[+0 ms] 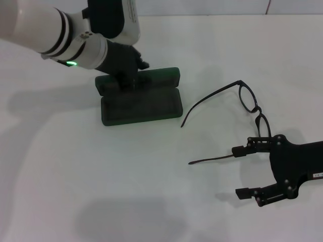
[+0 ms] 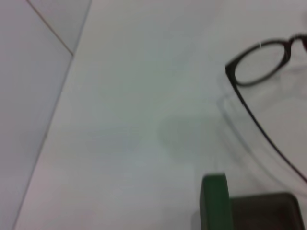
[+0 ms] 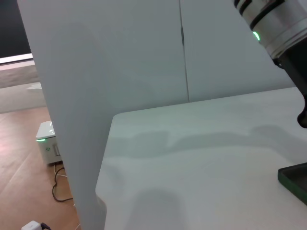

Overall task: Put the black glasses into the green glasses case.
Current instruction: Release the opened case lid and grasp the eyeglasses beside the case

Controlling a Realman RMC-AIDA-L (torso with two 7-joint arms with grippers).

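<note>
While the black glasses (image 1: 237, 113) lay unfolded on the white table (image 1: 151, 191), lenses toward the far right and temple arms trailing toward the near left, the right gripper (image 1: 246, 171) sat just beside them on the near-right side. Its fingers were spread apart, and the upper one appeared to hover above the middle of the nearer temple arm, though nothing was clasped. That arm was clearly the closer one. Well to the left lay the green glasses case (image 1: 141, 106), opened, its long axis running left to right. The left gripper (image 1: 126, 75) rested on its lid, whether clamped or loose I cannot tell.
</note>
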